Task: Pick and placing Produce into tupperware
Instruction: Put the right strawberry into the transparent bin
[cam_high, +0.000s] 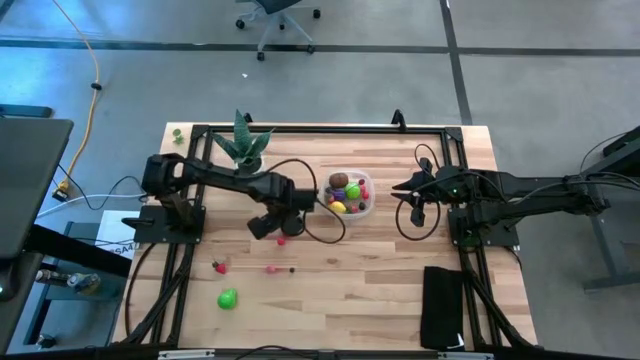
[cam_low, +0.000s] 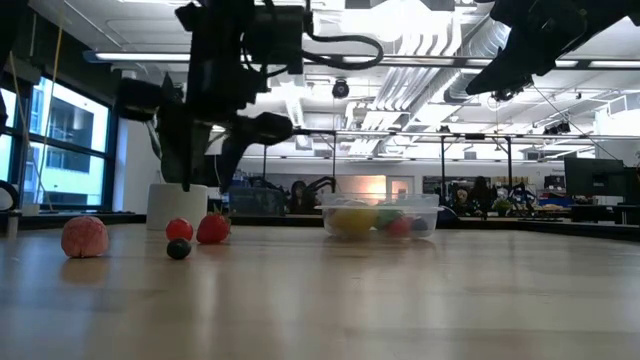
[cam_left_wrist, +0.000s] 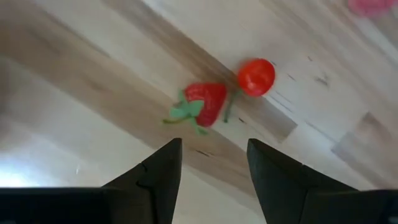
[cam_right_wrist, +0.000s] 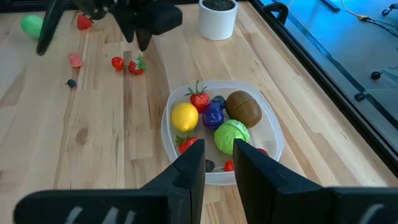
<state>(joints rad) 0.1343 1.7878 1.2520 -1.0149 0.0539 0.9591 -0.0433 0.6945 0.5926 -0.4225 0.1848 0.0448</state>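
Left gripper (cam_left_wrist: 211, 168) hangs over the toy strawberry (cam_left_wrist: 205, 106), fingers parted a moderate gap, nothing between them. Small red tomato-like ball (cam_left_wrist: 256, 77) sits just beside the strawberry, about touching its stem. Tupperware (cam_right_wrist: 273, 134) is near the table centre, already holding a lemon (cam_right_wrist: 185, 116), kiwi (cam_right_wrist: 243, 108), green round piece, purple piece and small reds.

Risks: the gap looks barely wider than the strawberry, so an off-centre descent could clip it and knock it or the red ball away. Round pieces will likely roll.

Right gripper (cam_right_wrist: 219, 163) waits to the right of the tupperware, fingers narrow, empty.

Hard to read: height of the left fingers above the table; low view only shows their tips clear above the strawberry. Green ball (cam_high: 228, 298) and pink piece (cam_high: 270, 269) lie well apart, still loose
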